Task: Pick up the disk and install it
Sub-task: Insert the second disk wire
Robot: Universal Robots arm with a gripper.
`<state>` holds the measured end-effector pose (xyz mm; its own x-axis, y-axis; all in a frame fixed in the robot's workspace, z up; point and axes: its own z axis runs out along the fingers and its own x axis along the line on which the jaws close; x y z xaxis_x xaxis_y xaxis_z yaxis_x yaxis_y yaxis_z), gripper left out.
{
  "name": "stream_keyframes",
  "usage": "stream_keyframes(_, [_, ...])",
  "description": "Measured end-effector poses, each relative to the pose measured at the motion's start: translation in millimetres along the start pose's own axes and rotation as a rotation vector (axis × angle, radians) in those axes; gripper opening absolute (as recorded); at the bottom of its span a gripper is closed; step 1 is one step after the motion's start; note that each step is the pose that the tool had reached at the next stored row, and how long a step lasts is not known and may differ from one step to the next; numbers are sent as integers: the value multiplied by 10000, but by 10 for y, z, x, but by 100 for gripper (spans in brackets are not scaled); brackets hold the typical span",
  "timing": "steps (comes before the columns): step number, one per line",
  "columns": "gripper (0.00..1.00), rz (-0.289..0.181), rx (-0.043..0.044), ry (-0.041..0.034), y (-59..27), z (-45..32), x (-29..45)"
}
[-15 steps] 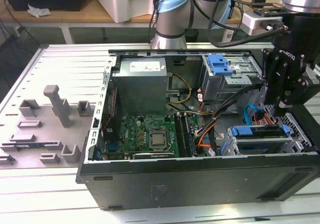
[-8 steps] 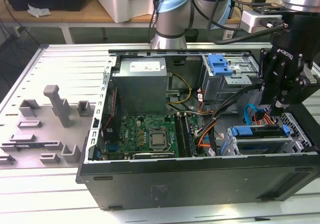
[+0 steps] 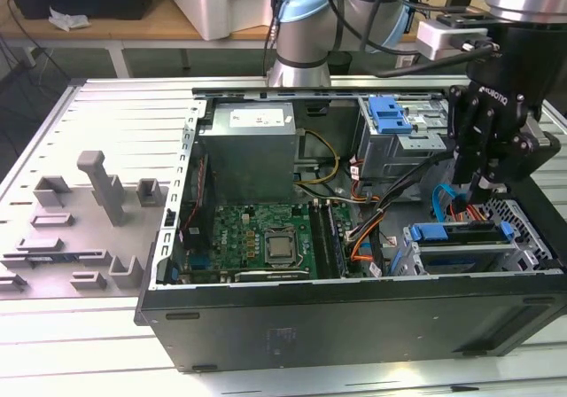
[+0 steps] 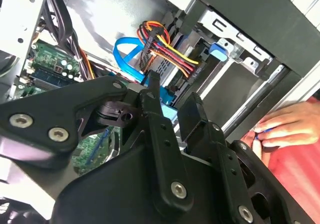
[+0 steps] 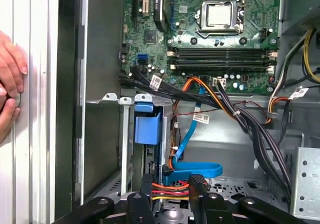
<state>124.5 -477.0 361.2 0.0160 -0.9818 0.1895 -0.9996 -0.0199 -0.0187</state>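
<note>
The gripper [image 3: 490, 187] hangs over the corner of the open computer case [image 3: 354, 326] on the exterior view's right. Its two black fingers [image 4: 159, 126] stand a little apart with nothing between them, so it is open and holds nothing.

The disk [image 3: 461, 233] looks like it already sits in its drive bay, just under the gripper. From the exterior view you can see its blue frame lying flat in the metal cage. In the first wrist view the blue frame [image 5: 148, 124] shows at the end of the cage. I cannot tell if the disk is pushed all the way in.

A blue flat cable [image 5: 192, 170] and a bunch of red, yellow and orange wires [image 4: 165, 46] run right beside the fingers. If the gripper moves sideways or down here, a finger could catch a wire and pull it loose.

A person's hand [image 4: 285, 126] rests on the edge of the surface next to the case, well away from the arm. The arm could bump it if it swings that way.
</note>
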Motion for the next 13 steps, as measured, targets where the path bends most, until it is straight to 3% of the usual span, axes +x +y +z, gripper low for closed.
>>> stream_keyframes(5, [42, 465, -97, 7, 11, 17, -10])
stream_keyframes(8, [42, 516, -152, 37, 17, 22, -27])
stream_keyframes(13, [42, 521, -264, 215, 16, 22, -109])
